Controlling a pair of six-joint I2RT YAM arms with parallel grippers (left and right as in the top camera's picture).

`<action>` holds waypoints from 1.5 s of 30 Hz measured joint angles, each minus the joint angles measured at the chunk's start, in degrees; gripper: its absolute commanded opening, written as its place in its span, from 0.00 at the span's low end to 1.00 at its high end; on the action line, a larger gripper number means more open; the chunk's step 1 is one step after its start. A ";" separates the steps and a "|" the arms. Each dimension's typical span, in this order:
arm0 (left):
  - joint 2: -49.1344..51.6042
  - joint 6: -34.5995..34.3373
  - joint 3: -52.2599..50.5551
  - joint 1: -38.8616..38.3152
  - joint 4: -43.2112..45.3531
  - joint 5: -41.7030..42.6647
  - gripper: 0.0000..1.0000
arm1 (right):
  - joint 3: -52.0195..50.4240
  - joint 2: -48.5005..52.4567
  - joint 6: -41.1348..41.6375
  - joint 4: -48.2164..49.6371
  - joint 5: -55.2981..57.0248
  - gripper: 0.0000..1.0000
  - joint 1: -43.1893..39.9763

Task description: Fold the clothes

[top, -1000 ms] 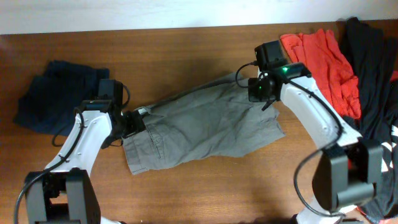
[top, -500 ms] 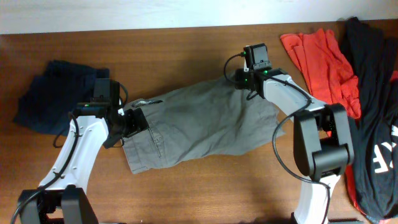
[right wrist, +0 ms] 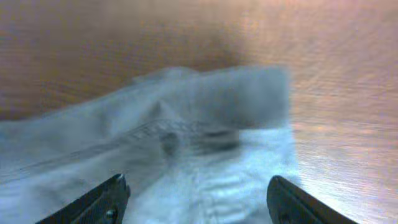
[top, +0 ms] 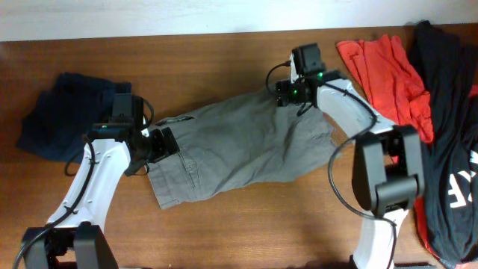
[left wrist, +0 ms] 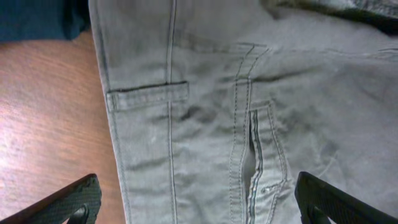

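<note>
The grey-olive shorts (top: 239, 146) lie spread flat across the middle of the table, waistband to the left and legs to the right. My left gripper (top: 163, 143) is open over the waistband end. In the left wrist view the gripper (left wrist: 199, 208) straddles the waistband, with a belt loop (left wrist: 146, 96) and a pocket seam (left wrist: 252, 155) between the wide fingers. My right gripper (top: 286, 91) is open over the far corner of a leg. In the right wrist view the gripper (right wrist: 199, 202) has the leg's hem corner (right wrist: 249, 112) just ahead of its fingers.
A dark navy garment (top: 63, 112) lies crumpled at the far left, close to my left arm. A red-orange garment (top: 388, 71) and a black garment (top: 455, 119) are piled at the right edge. Bare wooden table (top: 261, 224) runs along the front.
My right gripper has moved left and towards the far edge, from the leg's right side to its far corner. The left arm has barely moved.
</note>
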 measured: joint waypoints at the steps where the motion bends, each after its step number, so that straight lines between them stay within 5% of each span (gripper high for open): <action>1: 0.02 0.68 0.00 0.00 0.15 -0.09 0.99 | 1.33 -1.53 -0.02 -2.43 0.04 0.75 0.00; 7: 4.26 1.92 0.00 0.00 0.76 -1.31 0.99 | 6.69 -12.07 -1.03 -17.33 -0.02 0.76 0.37; 17: 15.58 3.43 0.31 0.04 5.49 0.31 0.92 | 5.09 -11.65 -2.38 -28.20 -0.74 0.72 1.27; 21: 17.70 7.78 2.78 0.46 7.91 7.06 0.66 | 5.09 -11.61 -2.38 -28.68 -1.18 0.69 1.57; 26: 20.26 13.31 3.54 0.74 10.67 16.22 0.00 | 5.09 -11.61 -2.45 -28.76 -1.38 0.69 1.70; 37: 19.02 17.62 3.02 1.99 6.47 20.31 0.00 | 5.07 -11.61 -2.45 -30.32 -1.44 0.68 1.70; 45: 6.51 18.23 3.02 6.21 1.99 20.04 0.00 | 5.07 -11.61 -2.38 -33.14 -4.68 0.61 2.49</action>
